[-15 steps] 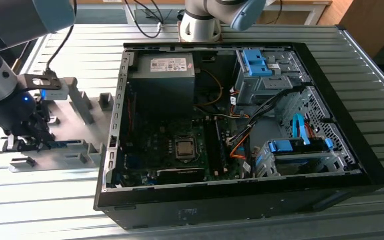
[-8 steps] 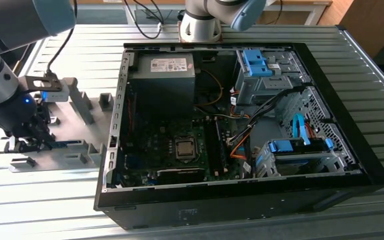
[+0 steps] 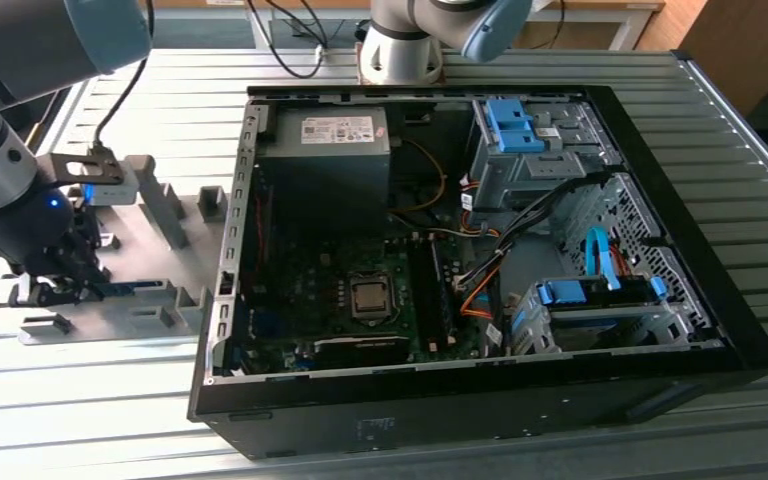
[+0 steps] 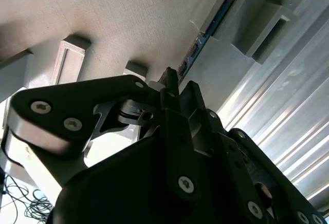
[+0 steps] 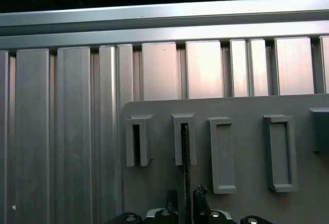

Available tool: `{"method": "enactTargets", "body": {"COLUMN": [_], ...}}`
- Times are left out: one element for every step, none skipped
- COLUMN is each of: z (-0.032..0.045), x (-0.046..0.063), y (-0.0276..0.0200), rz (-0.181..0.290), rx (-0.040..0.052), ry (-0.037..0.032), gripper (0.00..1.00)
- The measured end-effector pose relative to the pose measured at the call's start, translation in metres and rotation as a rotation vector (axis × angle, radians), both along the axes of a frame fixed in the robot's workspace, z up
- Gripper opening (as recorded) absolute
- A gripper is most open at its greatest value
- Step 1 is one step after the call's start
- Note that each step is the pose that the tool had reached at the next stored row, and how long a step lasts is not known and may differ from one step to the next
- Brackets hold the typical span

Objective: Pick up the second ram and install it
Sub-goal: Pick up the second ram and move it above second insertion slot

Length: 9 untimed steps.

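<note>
Your gripper [image 5: 185, 194] is down at the grey holder [image 5: 247, 107], straddling the ram [image 5: 184, 149] standing in its slot. Can't tell if it's clamped.

1. in the exterior view the table [image 3: 91, 430] spans the whole frame, and the computer case [image 3: 424, 420] lies open on it, from centre to right.
2. the holder plate [image 3: 104, 325] lies on the table at the left, just beside the case.
3. inside the case, the power supply [image 3: 328, 150] sits upper left, the board [image 3: 304, 300] below it, and the drive cages [image 3: 524, 165] along the right.
4. the memory stick [image 5: 184, 152] stands on edge in a holder on the plate, with the gripper [image 3: 71, 290] over it at the frame's left edge.
</note>
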<state>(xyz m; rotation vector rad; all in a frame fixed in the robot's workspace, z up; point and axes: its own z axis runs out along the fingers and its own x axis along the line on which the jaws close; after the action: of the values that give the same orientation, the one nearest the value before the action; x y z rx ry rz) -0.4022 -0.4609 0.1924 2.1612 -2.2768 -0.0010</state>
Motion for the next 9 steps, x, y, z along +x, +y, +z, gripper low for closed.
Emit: {"method": "enactTargets", "body": {"z": [0.0, -0.0001, -0.0001, -0.0001, -0.0001, -0.0002, -0.0002, -0.0002, -0.0002], "x": [0.0, 0.0, 0.0, 0.0, 0.0, 0.0, 0.0, 0.0, 0.0], "y": [0.0, 0.0, 0.0, 0.0, 0.0, 0.0, 0.0, 0.0, 0.0], "rz": [0.0, 0.0, 0.0, 0.0, 0.0, 0.0, 0.0, 0.0, 0.0], "rx": [0.0, 0.0, 0.0001, 0.0001, 0.0001, 0.0001, 0.0, 0.0, 0.0], "ry": [0.0, 0.0, 0.0, 0.0, 0.0, 0.0, 0.0, 0.0, 0.0], "gripper": [0.25, 0.25, 0.18, 0.18, 0.18, 0.18, 0.16, 0.16, 0.14]}}
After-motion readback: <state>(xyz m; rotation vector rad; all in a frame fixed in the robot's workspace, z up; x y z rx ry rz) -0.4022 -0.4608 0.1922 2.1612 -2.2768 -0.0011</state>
